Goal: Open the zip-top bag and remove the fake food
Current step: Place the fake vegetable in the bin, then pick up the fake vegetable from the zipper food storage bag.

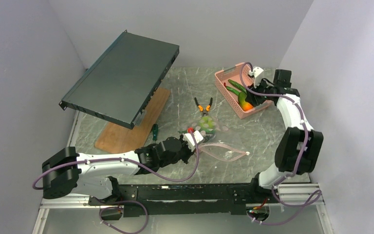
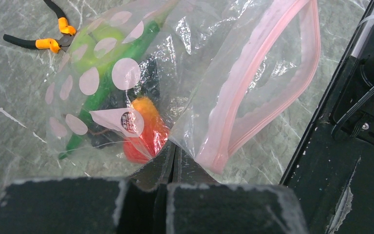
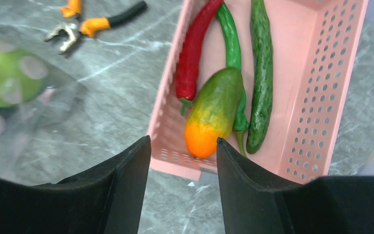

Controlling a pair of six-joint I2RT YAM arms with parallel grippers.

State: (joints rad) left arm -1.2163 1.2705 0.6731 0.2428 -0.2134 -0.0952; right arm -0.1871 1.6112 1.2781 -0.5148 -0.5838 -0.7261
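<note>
Marble-patterned table [image 1: 175, 92] seen from above, with 2 robot arms at its near edge. Bag [image 1: 209, 131] lies mid-table, on the near side of the pliers [image 1: 203, 105]. Left gripper [image 2: 173, 152] is closed tight, pinching the clear plastic beside the pink zip strip [image 2: 224, 112], which gapes in an open loop. Inside the bag sit an apple [image 2: 95, 48], a long green piece [image 2: 121, 68], a dark piece [image 2: 148, 78] and a red-orange piece [image 2: 143, 139]. Right gripper [image 3: 182, 146] hangs over the near end of a pink basket [image 3: 321, 97] at the table's far right, jaws apart, holding nothing. In the basket lie a mango [image 3: 214, 109], red chilli [image 3: 192, 53], green chilli [image 3: 230, 39] and cucumber [image 3: 262, 73], side by side.
</note>
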